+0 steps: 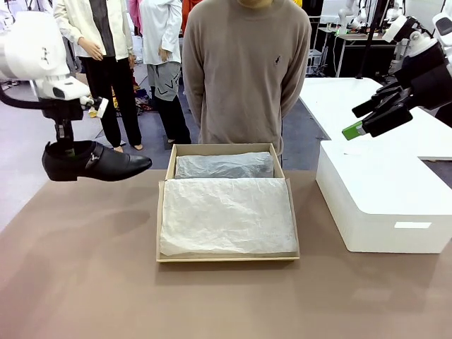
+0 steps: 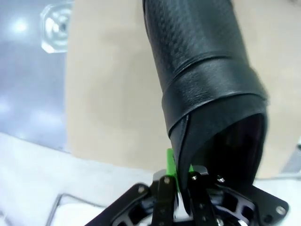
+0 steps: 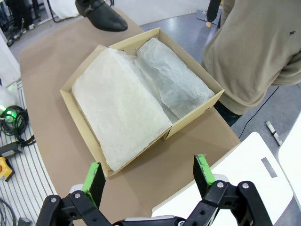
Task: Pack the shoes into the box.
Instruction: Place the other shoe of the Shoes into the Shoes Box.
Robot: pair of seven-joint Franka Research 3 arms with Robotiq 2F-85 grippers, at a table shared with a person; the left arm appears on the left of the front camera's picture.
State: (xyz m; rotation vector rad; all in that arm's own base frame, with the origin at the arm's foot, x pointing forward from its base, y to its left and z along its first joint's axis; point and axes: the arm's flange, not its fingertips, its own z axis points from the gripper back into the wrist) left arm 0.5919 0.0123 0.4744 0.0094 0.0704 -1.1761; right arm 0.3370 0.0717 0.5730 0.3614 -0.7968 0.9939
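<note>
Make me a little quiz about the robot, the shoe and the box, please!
1. True or false: the shoe already lies inside the brown box.
2. Fill in the gap: the right claw is wide ___, with nothing in it.
3. What holds the shoe up in the air?
A) the left claw
B) the right claw
C) neither claw

Key
1. False: the shoe hangs in the air, left of the brown box.
2. open
3. A: the left claw pinches the shoe's back edge.
</note>
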